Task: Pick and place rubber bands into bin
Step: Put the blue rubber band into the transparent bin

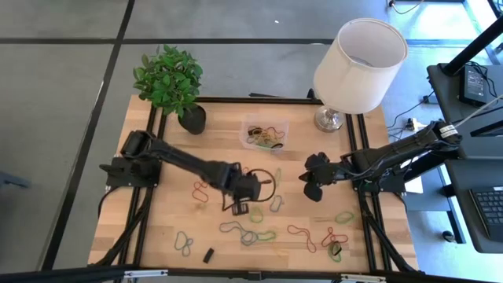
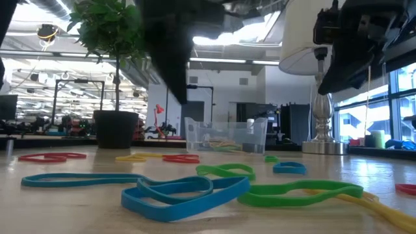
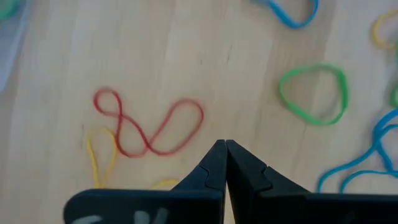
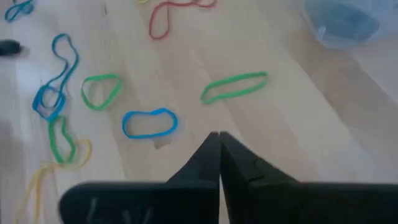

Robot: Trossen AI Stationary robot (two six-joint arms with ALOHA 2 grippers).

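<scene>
Wrist views show L gripper (image 3: 224, 144) & R gripper (image 4: 218, 135) fingertips pinched together, holding nothing; high view doesn't.

**A robotics lab set up in an open office hall**

The wooden table (image 1: 259, 228) sits on a black metal frame over a smooth grey concrete floor. In the low view, the room beyond is a wide hall with exposed ceiling ducts, strip lights and tall windows on the right. To the right of the table stands a desk with a keyboard (image 1: 489, 208). A potted plant (image 1: 170, 81) and table lamp (image 1: 357, 59) dress the far edge.
</scene>
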